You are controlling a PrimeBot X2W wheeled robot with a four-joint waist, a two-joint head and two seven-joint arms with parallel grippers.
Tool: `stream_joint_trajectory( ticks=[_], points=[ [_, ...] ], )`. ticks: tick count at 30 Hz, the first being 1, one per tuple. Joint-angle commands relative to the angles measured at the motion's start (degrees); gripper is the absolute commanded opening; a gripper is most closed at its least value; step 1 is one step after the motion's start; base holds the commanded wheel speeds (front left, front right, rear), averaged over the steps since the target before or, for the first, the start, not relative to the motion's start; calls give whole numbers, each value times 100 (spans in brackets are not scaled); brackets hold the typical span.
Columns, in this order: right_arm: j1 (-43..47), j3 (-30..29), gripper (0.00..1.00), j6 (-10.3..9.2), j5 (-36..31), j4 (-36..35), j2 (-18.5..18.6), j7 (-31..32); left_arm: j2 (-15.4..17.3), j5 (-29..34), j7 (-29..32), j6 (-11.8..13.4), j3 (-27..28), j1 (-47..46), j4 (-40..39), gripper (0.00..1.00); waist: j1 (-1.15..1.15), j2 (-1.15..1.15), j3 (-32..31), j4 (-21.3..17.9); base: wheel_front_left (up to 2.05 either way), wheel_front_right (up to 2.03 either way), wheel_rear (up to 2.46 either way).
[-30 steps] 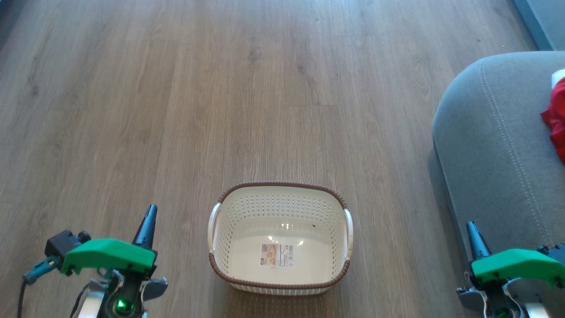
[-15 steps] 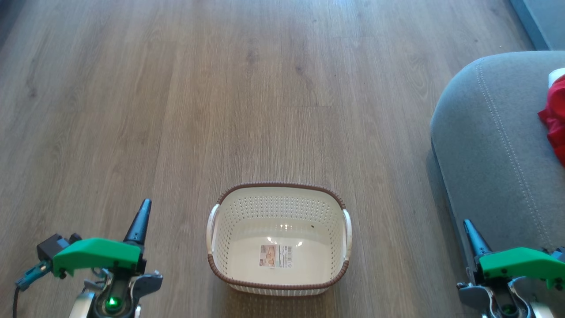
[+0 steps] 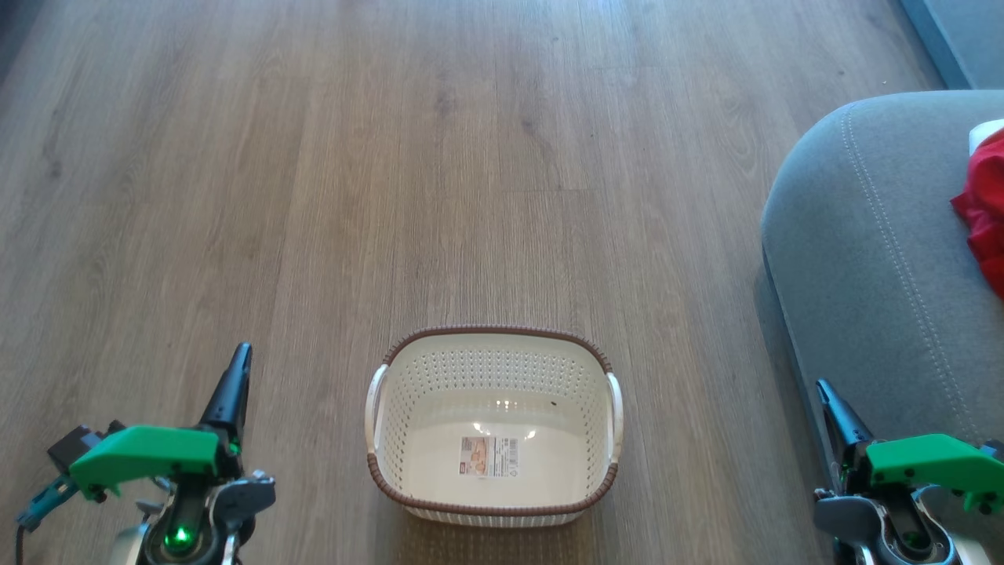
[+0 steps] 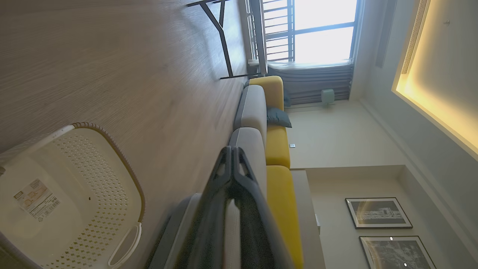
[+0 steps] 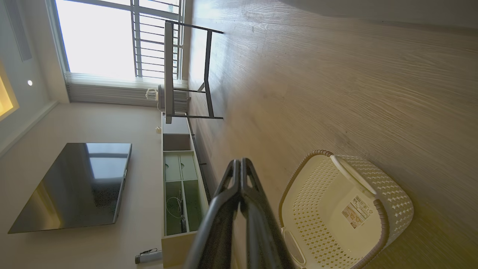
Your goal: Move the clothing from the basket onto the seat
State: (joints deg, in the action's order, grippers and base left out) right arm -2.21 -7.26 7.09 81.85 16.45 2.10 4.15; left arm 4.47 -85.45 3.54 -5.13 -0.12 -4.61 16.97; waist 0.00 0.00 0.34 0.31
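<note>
step: unloading looks finished, I judge
basket [image 3: 486,369]: on the floor [image 3: 314,196] between my claws, nothing inside but its sticker [image 3: 492,454]
clothing [image 3: 984,220]: red heap on the seat [image 3: 863,259]
left claw [image 3: 235,373]: together, empty
right claw [image 3: 833,408]: together, empty, beside the seat
next: nothing left to pick; rest

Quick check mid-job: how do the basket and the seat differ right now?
The basket is empty but for its label sticker; the seat carries the red clothing. The basket is cream perforated plastic with a brown rim; the seat is grey-blue stitched fabric. The seat is far bigger than the basket. Both have rounded corners.
</note>
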Motion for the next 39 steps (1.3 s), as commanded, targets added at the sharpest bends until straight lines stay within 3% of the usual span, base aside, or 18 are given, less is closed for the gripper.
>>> stream_joint_trajectory(
  ticks=[1,12,39],
  points=[
    [-334,83,0,36,253,-223,71,68,-5,-168,83,-87,301,-170,-232,0,0,0,-3,-5,0,0,0],
    [-398,73,0,40,1030,-243,77,235,-130,-701,266,-236,628,-156,-291,0,0,0,-17,-31,0,0,0],
    [-398,73,0,40,1031,-243,77,234,-140,-689,277,-236,642,-157,-292,0,0,0,-17,-31,0,0,0]
  ],
)
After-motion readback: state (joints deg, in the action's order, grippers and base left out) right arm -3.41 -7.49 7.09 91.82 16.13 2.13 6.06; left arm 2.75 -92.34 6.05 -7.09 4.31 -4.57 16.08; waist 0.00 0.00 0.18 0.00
